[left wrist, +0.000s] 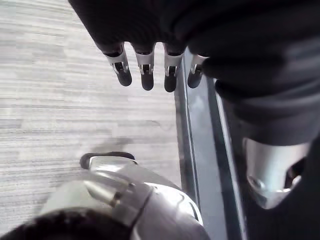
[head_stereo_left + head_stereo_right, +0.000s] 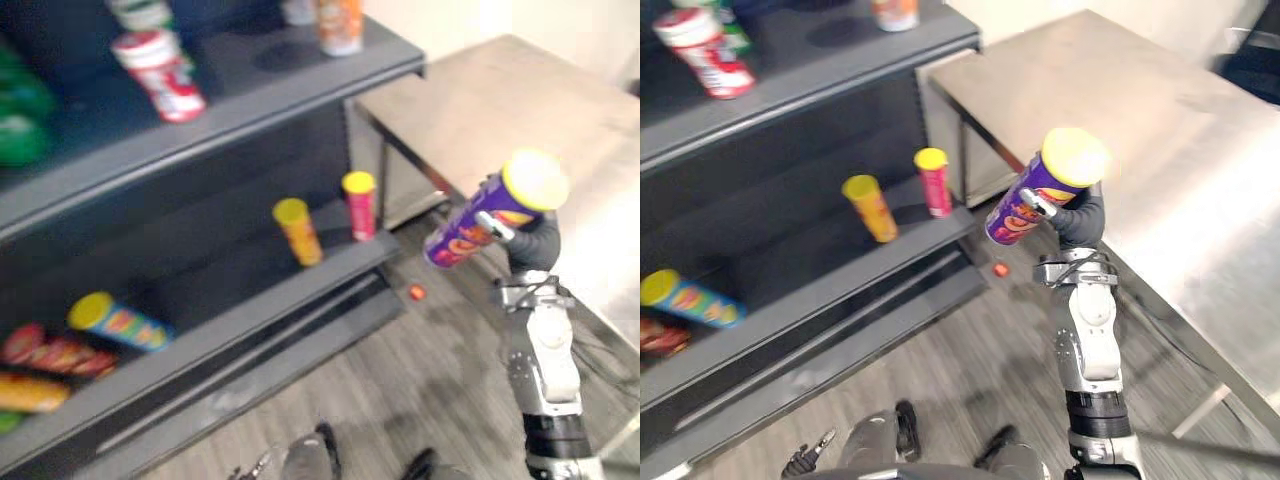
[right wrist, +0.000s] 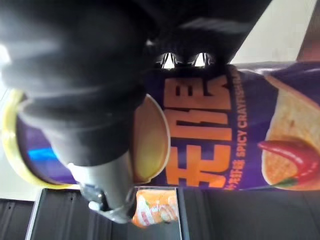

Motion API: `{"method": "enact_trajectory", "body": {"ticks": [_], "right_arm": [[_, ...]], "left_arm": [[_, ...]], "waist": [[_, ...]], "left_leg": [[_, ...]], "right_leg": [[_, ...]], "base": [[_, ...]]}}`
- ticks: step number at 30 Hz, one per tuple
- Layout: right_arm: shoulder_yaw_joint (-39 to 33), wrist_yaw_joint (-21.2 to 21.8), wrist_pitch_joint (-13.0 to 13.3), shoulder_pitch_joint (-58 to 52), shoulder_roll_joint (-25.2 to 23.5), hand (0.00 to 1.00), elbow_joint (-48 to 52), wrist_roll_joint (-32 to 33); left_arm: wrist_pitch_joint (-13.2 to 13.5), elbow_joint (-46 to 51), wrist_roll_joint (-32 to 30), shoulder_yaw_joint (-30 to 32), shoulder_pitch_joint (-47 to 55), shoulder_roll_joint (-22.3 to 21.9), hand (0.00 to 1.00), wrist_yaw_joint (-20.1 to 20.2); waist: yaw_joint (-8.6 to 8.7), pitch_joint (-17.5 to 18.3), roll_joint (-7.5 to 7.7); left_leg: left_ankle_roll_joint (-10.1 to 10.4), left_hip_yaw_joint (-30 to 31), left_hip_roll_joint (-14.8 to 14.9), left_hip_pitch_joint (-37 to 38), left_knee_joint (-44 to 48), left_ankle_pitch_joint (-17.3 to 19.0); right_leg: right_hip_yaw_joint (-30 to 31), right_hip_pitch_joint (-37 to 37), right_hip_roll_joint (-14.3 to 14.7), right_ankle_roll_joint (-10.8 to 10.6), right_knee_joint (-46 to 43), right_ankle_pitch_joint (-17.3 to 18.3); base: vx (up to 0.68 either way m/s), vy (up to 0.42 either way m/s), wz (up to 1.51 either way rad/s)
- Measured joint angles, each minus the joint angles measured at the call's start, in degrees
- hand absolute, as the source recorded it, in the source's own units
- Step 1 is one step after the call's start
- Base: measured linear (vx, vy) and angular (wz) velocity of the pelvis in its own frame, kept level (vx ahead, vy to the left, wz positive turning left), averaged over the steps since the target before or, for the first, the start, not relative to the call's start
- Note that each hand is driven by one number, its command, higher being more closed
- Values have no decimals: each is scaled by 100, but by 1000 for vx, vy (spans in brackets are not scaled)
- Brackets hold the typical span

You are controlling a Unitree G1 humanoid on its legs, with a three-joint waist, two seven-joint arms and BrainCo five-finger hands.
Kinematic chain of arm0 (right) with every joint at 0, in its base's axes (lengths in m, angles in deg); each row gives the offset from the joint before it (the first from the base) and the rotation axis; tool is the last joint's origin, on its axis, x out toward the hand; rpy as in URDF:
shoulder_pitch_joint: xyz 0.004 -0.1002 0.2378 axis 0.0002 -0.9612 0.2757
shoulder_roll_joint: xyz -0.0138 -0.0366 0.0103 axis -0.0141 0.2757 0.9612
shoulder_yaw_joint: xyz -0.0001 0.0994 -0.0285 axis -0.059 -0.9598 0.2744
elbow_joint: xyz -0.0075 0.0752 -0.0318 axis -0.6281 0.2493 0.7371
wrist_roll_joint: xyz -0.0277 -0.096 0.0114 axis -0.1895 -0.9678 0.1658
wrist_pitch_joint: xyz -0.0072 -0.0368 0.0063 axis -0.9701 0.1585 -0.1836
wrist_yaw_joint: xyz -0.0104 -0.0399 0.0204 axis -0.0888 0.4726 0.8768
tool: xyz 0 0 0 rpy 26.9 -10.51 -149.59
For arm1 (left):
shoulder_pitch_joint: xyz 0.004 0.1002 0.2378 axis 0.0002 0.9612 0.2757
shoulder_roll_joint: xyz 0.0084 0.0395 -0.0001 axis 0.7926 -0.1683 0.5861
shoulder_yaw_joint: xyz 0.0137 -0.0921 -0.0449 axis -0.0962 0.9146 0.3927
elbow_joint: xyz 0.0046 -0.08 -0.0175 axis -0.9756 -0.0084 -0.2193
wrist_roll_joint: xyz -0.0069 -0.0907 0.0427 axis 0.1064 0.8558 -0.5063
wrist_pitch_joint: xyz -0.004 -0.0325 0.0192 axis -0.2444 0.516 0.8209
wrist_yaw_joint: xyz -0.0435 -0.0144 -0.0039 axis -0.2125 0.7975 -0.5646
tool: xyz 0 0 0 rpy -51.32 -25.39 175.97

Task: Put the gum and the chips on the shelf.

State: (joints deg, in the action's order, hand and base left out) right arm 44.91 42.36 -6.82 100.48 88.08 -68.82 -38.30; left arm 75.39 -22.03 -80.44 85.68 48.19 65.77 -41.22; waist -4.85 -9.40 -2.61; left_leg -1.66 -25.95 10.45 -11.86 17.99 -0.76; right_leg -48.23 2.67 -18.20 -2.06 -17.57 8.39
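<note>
The right hand [image 2: 1081, 218] has its fingers curled around a purple, yellow-lidded chips can [image 2: 478, 226], holding it tilted in the air between the shelf [image 2: 260, 100] and the table [image 2: 500, 100]. The left hand [image 1: 146, 67] hangs over the floor [image 2: 400, 380], fingers straight and relaxed, holding nothing. A small red thing [image 2: 416, 292] lies on the floor by the shelf's corner.

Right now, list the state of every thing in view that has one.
Purple chips can with yellow lid: tilted, held aloft.
Right robot hand: shut on the purple can.
Left robot hand: open, empty.
Yellow cylindrical can: standing, leaning, lower shelf.
Pink cylindrical can: upright, lower shelf.
Blue-yellow cylindrical can: upright.
</note>
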Motion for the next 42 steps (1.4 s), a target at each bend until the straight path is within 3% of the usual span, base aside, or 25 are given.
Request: {"method": "enact_trajectory", "body": {"ticks": [1, 2, 3, 4, 5, 6, 7, 10, 12, 14, 16, 19, 20, 24, 28, 31, 35, 38, 39, 40, 41, 42], "right_arm": [[-73, -18, 0, -19, -3, 100, 2, -48], [-177, -18, 2, -102, 1, 100, 16, -78], [-338, -14, -1, -188, -76, 100, 35, -82], [-403, -27, -2, -258, -113, 100, 62, -83], [-550, -64, -4, -365, -144, 100, 123, -119], [-724, -72, -2, -412, -155, 100, 175, -198], [-871, -89, -3, -436, -186, 100, 175, -226], [-1020, -167, -6, -453, -289, 100, 211, -290], [-1069, -215, -9, -452, -289, 100, 215, -294], [-1064, -308, -8, -450, -293, 100, 213, -314], [-1049, -365, -8, -343, -293, 100, 211, -451], [-974, -409, -7, -312, -294, 100, 182, -516], [-905, -406, -7, -279, -294, 100, 142, -520], [-724, -324, -32, -268, -300, 100, 110, -576], [-717, -245, -33, -285, -522, 100, 102, -652], [-527, -186, -32, -286, -528, 100, -99, -682], [-83, -149, -48, -265, -514, 100, -324, -687], [178, -73, -66, -261, -510, 100, -331, -709], [215, 0, -91, -261, -502, 100, -330, -736], [231, 69, -98, -261, -484, 100, -326, -739], [232, 100, -95, -266, -480, 100, -325, -746], [286, 165, -98, -298, -492, 100, -326, -756]], "left_arm": [[4, 5, -2, 6, 18, 0, 0, -2], [11, 10, -5, 65, 7, -9, 0, 3], [-15, -95, -7, 179, -32, -11, 0, 10], [-24, -125, -8, 192, -11, -9, 0, 15], [-24, -127, -46, 225, 58, -59, 0, 41], [-27, -132, -70, 299, 102, -105, 0, 53], [-28, -137, -106, 360, 84, -72, 0, 53], [0, -113, -117, 380, 64, 147, 0, 39], [-4, -115, -117, 370, 65, 147, 0, 33], [0, -107, -112, 369, 78, 147, 0, 42], [4, -8, -41, 383, 72, 213, 0, 42], [-2, 0, 0, 518, 70, 239, 0, 31], [-2, -1, -5, 605, 70, 230, 0, 22], [-2, -1, -67, 790, 58, 169, 0, 40], [-2, -1, -103, 818, 31, 138, 0, 99], [1, 9, -98, 811, 26, 122, 0, 183], [2, 11, 4, 806, -7, 123, 0, 211], [3, 14, 4, 807, -10, 128, 0, 234], [6, 43, 2, 805, -7, 133, 0, 234], [12, 104, 2, 716, 15, 161, 0, 227], [21, 111, 0, 599, 25, 168, 0, 226], [40, 79, -9, 447, 20, 285, 0, 229]], "waist": [[22, 18, 33], [54, 90, 136], [47, 73, 166], [56, 95, 141], [116, 90, 161], [174, 190, 0], [203, 199, 18], [242, 250, 248], [227, 238, 266], [224, 205, 308], [137, -16, 426], [-10, -129, 527], [-33, -179, 536], [-30, -283, 443], [-11, -304, 472], [-10, -319, 499], [-62, -362, 558], [-122, -366, 563], [-155, -369, 546], [-137, -377, 523], [-124, -396, 491], [-45, -449, 408]], "left_leg": [[1, 5, -155, 16, -244, -156], [74, 206, -497, 236, -1139, -567], [-212, -106, -363, 321, -839, -77], [-176, -261, -230, 352, -546, 183], [87, -387, -44, 417, -431, 337], [354, -229, -113, 406, -709, 426], [351, -153, -228, 393, -967, 436], [156, 194, -642, 182, -1634, -6], [83, 310, -781, 173, -1723, -70], [28, 328, -874, 212, -1577, -26], [-67, 318, -835, 200, -1105, 268], [-74, 227, -809, 200, -1071, 440], [-82, 110, -769, 195, -1077, 445], [-49, -136, -603, 184, -1084, 420], [111, -253, -451, 277, -1233, 301], [110, -339, -243, 214, -1087, 237], [141, -245, 222, -196, -135, 522], [138, -94, 297, -301, 119, 781], [69, 55, 243, -278, 82, 854], [46, 293, 137, -206, -25, 848], [-21, 427, 122, -202, -79, 796], [-22, 794, 89, -214, -203, 744]], "right_leg": [[-37, -36, -47, 5, 80, 31], [-308, -129, -186, -98, 363, -30], [-706, -249, -229, -115, 399, -124], [-855, -291, -280, -139, 332, -141], [-1112, -339, -381, -208, 180, -180], [-1325, -332, -427, -290, 107, -236], [-1468, -323, -471, -316, 96, -308], [-1810, -178, -580, -303, 216, -579], [-1879, -223, -678, -238, 177, -705], [-1814, -312, -950, -190, -168, -748], [-1445, -339, -1148, -189, -511, -748], [-1061, -261, -1070, -189, -338, -744], [-858, -232, -922, -185, -76, -740], [-593, -177, -593, -203, 369, -752], [-568, -172, -393, -220, 468, -725], [-555, -167, -291, -230, 447, -632], [-615, -189, -51, -233, 413, -642], [-600, -295, 7, -225, 402, -774], [-257, -273, -35, -119, 229, -891], [592, 8, -133, 311, -294, -1010], [1276, 266, -33, 450, -571, -797], [2758, 490, 535, 114, -357, -438]], "base": [[-119, 140, 148], [-105, 150, 139], [-130, 173, 132], [-98, 128, 121], [-118, 184, 119], [-110, 260, 120], [-88, 256, 90], [-59, 194, 77], [2, 166, 49], [-10, 133, 29], [-46, 94, 1], [-103, 42, -19], [-98, -1, -17], [-75, -29, -21], [-24, -68, -16], [3, -72, -11], [50, -40, 0], [10, 38, 18], [8, 150, 50], [22, 169, 58], [28, 137, 81], [25, 35, 79]]}}
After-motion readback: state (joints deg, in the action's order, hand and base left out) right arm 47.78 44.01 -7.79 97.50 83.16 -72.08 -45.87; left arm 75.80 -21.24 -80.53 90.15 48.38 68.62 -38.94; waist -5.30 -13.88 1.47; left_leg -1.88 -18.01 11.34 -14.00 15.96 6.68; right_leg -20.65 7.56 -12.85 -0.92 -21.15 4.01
